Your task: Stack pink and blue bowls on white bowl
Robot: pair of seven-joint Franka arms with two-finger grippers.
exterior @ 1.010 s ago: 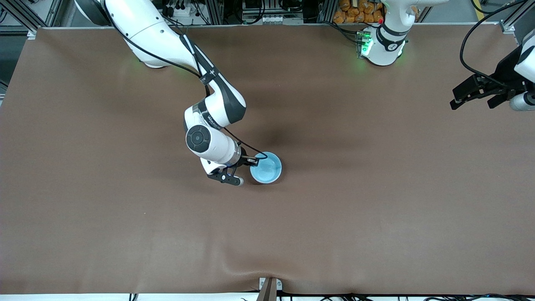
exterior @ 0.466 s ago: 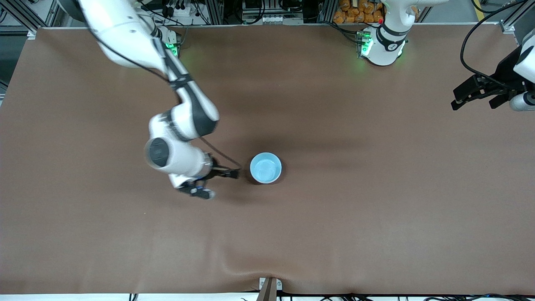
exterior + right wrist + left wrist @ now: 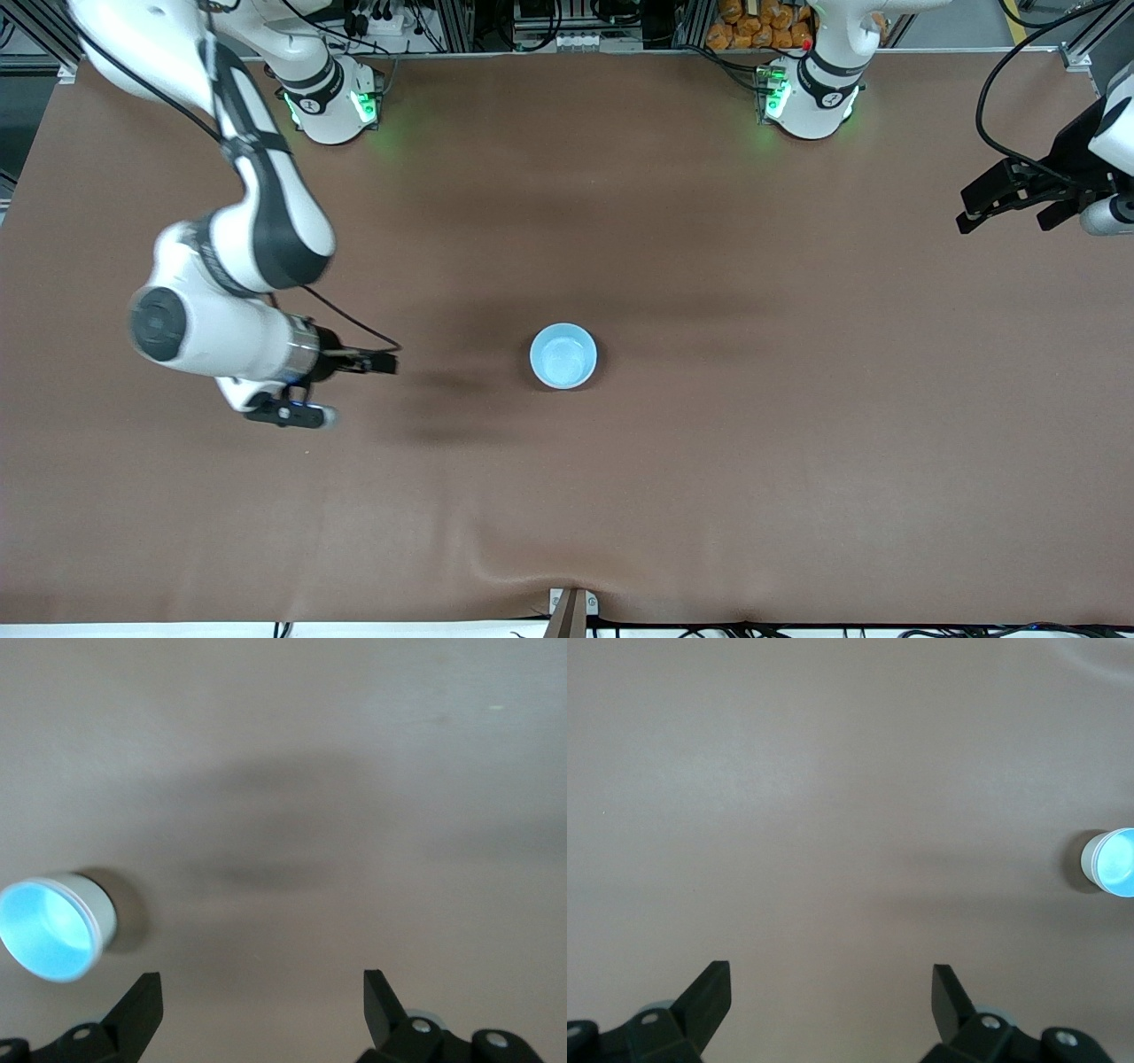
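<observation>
Stack: the blue bowl [image 3: 563,355] sits upright mid-desk; in my right wrist view a white wall [image 3: 96,908] shows around it, so I judge it nested on the white bowl. No pink shows; probably sandwiched between.
Right gripper [image 3: 341,387]: over bare desk [image 3: 709,461] toward my right arm's end, fingers [image 3: 140,1004] spread and empty, well apart from the stack; nothing is left to hold.
Left gripper [image 3: 1010,200]: waiting at the left arm's end, fingers [image 3: 709,992] open, bowl well clear of them.
</observation>
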